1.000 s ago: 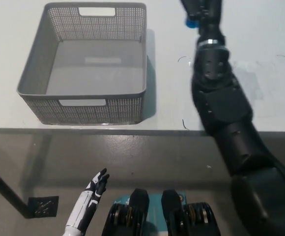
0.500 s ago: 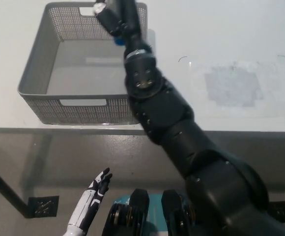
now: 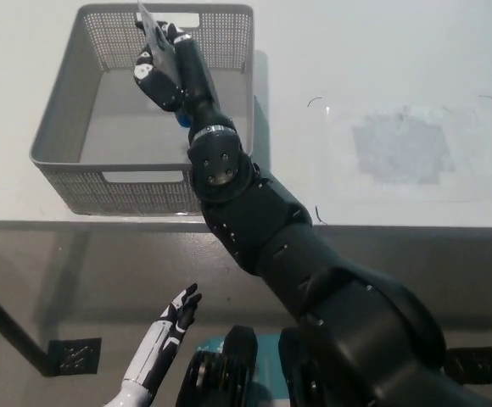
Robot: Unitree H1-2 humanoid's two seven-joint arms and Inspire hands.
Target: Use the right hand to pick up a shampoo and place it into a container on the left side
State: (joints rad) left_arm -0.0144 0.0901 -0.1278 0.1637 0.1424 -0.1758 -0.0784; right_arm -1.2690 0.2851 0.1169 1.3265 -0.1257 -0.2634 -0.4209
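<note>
My black right hand point(image 3: 165, 68) is over the inside of the grey mesh basket point(image 3: 59, 144), which stands on the left of the white table. It is shut on the shampoo point(image 3: 150, 20). A thin grey end of the shampoo sticks out above the fingers, and a blue bit shows below the wrist. Most of the shampoo is hidden by the hand. The forearm crosses the basket's near right corner. My white left hand point(image 3: 168, 335) rests low at the lower left, below the table edge, open with its fingers apart.
The table's front edge point(image 3: 382, 226) runs across the middle of the view, with grey floor below it. A faint greyish rectangular patch point(image 3: 399, 148) marks the tabletop to the right of the basket. A small dark plate point(image 3: 75, 356) lies on the floor at the lower left.
My right arm has swung left from the table's right side to above the basket, carrying the shampoo along. The left hand has stayed almost still.
</note>
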